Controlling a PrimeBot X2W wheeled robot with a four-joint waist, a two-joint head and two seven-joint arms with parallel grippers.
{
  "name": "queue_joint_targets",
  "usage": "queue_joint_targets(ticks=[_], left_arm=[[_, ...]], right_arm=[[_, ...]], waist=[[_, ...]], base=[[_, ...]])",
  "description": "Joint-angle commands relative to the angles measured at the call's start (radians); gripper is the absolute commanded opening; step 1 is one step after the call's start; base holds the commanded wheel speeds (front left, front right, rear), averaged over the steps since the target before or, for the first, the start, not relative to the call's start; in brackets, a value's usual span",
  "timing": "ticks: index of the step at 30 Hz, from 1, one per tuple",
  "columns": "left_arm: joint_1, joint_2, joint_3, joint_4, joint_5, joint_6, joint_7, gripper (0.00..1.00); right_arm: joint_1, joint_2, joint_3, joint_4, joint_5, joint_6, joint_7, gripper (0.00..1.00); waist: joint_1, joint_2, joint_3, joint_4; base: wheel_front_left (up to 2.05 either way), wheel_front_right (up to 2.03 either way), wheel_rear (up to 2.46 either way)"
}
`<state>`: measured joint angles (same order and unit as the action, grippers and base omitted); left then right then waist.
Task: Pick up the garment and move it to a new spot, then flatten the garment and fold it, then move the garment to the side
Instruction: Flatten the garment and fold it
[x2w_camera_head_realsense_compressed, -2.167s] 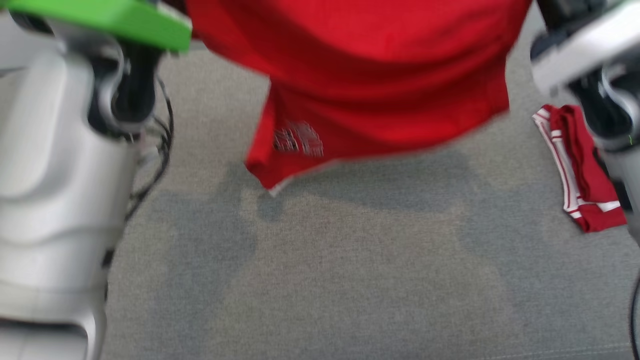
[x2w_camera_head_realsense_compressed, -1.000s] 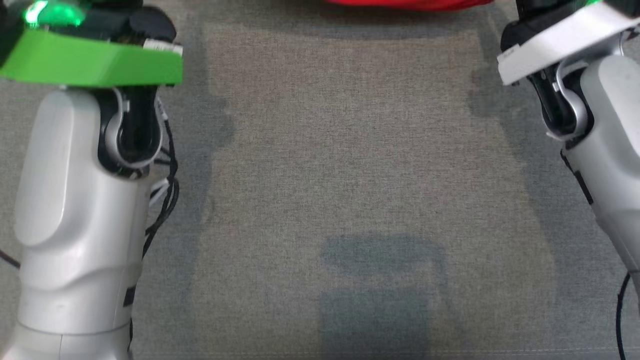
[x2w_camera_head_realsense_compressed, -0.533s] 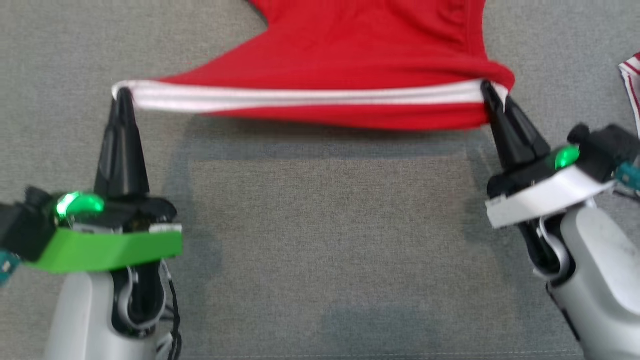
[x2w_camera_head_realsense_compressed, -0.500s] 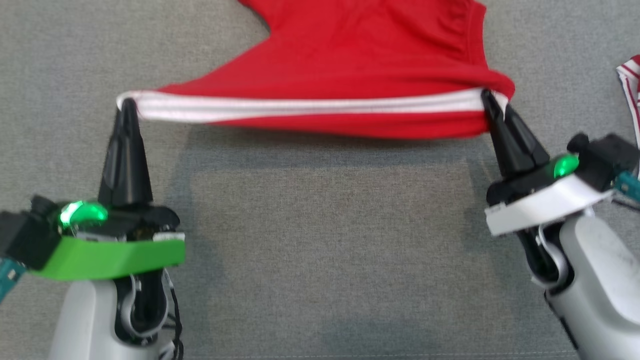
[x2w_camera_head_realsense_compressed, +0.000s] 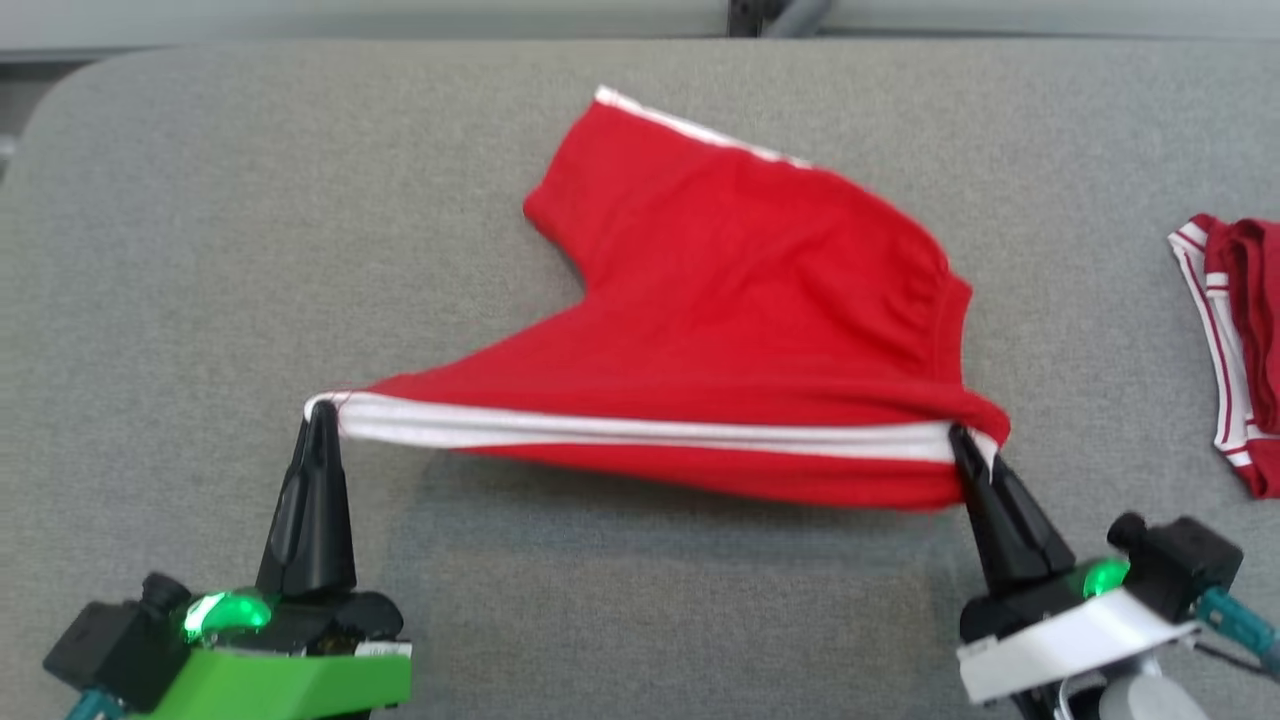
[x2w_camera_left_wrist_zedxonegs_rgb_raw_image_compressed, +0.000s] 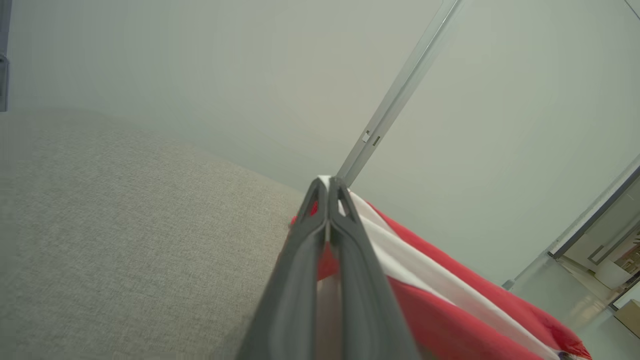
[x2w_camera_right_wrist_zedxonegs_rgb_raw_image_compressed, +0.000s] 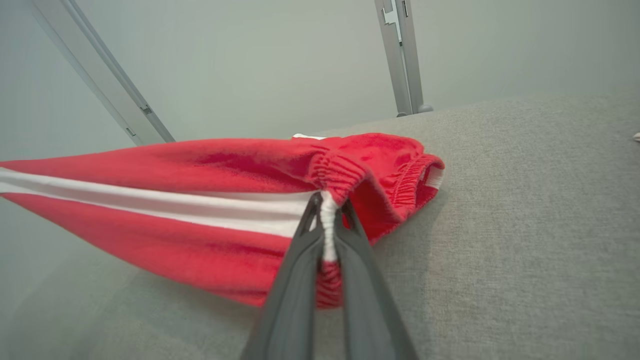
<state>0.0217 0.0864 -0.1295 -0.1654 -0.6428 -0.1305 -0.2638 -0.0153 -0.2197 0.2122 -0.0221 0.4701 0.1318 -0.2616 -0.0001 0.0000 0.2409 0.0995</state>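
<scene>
I have the red shorts (x2w_camera_head_realsense_compressed: 740, 300) stretched between both arms over the grey padded table (x2w_camera_head_realsense_compressed: 180, 260): my left gripper (x2w_camera_head_realsense_compressed: 322, 408) is clamped on one end of the white side stripe, my right gripper (x2w_camera_head_realsense_compressed: 962, 438) on the waistband end. The striped near edge hangs taut off the surface, the far leg lies on it, and another red-and-white garment (x2w_camera_head_realsense_compressed: 1235, 340) sits well apart at the right

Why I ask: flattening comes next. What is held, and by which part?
Red shorts, by their white-striped side: left gripper at the leg hem, right gripper at the waistband.
</scene>
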Motion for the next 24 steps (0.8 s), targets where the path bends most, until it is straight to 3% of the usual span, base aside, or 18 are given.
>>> queue_joint_targets(ticks=[1, 14, 24], left_arm=[[0.032, 0.001, 0.016, -0.010, 0.001, 0.001, -0.001, 0.00], [0.162, 0.002, 0.064, -0.082, 0.008, 0.001, -0.001, 0.00], [0.078, 0.032, -0.007, -0.002, 0.007, 0.001, -0.001, 0.00]], right_arm=[[0.040, 0.005, -0.006, -0.008, -0.010, -0.002, -0.004, 0.00], [0.241, 0.019, 0.035, -0.108, -0.014, -0.002, -0.004, 0.00], [0.204, 0.036, 0.069, -0.048, 0.042, -0.002, -0.004, 0.00]], waist=[[0.0001, 0.0000, -0.077, 0.020], [0.0001, 0.0000, -0.149, -0.030], [0.0001, 0.0000, -0.152, -0.070]], base=[[0.00, 0.00, 0.00], [0.00, 0.00, 0.00], [0.00, 0.00, 0.00]])
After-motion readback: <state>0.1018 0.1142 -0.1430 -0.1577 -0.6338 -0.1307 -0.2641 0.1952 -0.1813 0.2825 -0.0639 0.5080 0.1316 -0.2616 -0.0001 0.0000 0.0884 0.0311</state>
